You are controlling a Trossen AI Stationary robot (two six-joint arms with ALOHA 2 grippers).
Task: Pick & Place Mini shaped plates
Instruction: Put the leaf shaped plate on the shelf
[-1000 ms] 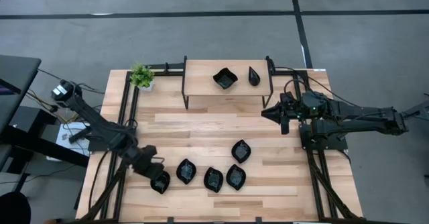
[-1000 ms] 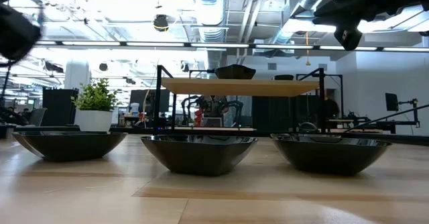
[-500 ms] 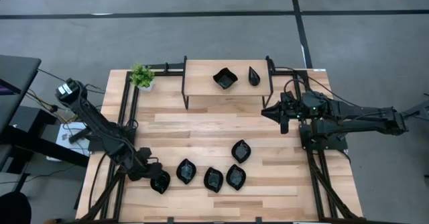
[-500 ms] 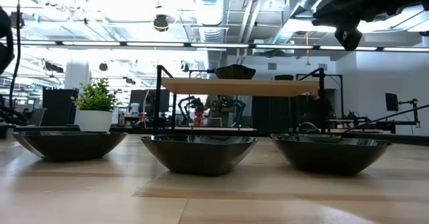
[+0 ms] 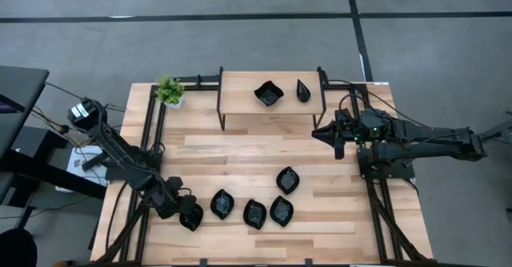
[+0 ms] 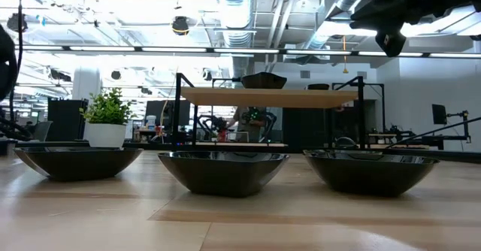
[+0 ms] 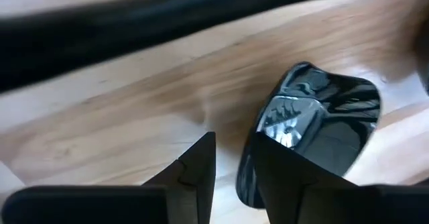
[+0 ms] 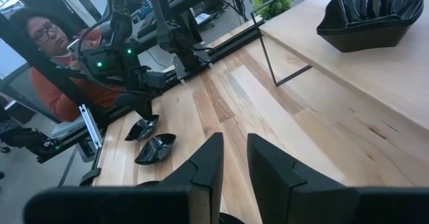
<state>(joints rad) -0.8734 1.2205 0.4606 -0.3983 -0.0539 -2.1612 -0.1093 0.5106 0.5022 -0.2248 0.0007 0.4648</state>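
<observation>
1. I see the leftmost black plate (image 5: 191, 217) at the left gripper (image 5: 182, 209), one finger (image 7: 295, 177) inside its rim, the other outside: fingers straddle the rim, gap narrow.
2. Four more plates (image 5: 254, 213) sit just beyond it; two on the raised shelf (image 5: 240, 99).
3. Right gripper (image 5: 318, 133) hovers near the shelf, empty, fingers slightly apart.
</observation>
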